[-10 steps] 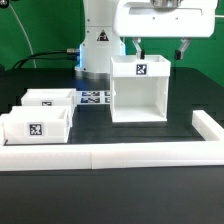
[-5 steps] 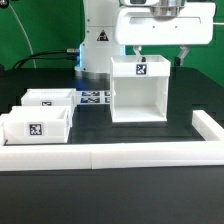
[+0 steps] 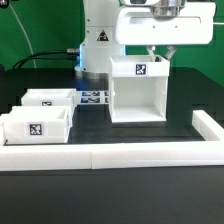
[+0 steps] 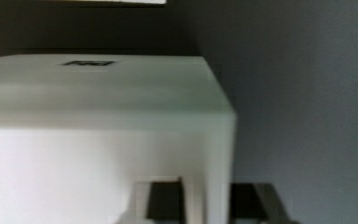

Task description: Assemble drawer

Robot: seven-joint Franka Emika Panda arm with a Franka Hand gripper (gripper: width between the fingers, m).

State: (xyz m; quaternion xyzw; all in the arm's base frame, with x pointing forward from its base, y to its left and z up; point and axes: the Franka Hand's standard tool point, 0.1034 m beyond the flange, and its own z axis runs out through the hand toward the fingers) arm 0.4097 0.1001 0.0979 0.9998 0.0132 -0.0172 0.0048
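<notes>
**Straddling the casing's top right edge**

We see a low white rail point(image 3: 140, 156) running along the desk's point(image 3: 110, 200) near edge and turning up at the near corner on the exterior view's right. A bare dark strip lies between it and the drawer casing point(image 3: 138, 98). That strip is the clearest open room.

Two trays, point(image 3: 48, 100) and point(image 3: 35, 128), sit one behind the other toward the near corner on the exterior view's left. They are well apart from the casing, and the marker board point(image 3: 95, 98) lies between the farther tray and the casing.

The casing stands upright near the middle of the desk. Its long axis is vertical, its open front faces the near edge, and a square tag point(image 3: 141, 68) is on the upper part of its front.

The pincer point(image 3: 160, 53) hangs directly over the casing's top, at its right edge. In the wrist view the fingers point(image 4: 158, 203) stand a narrow gap apart with a white wall of the casing point(image 4: 87, 115) between them. We cannot tell whether they press on it.
</notes>
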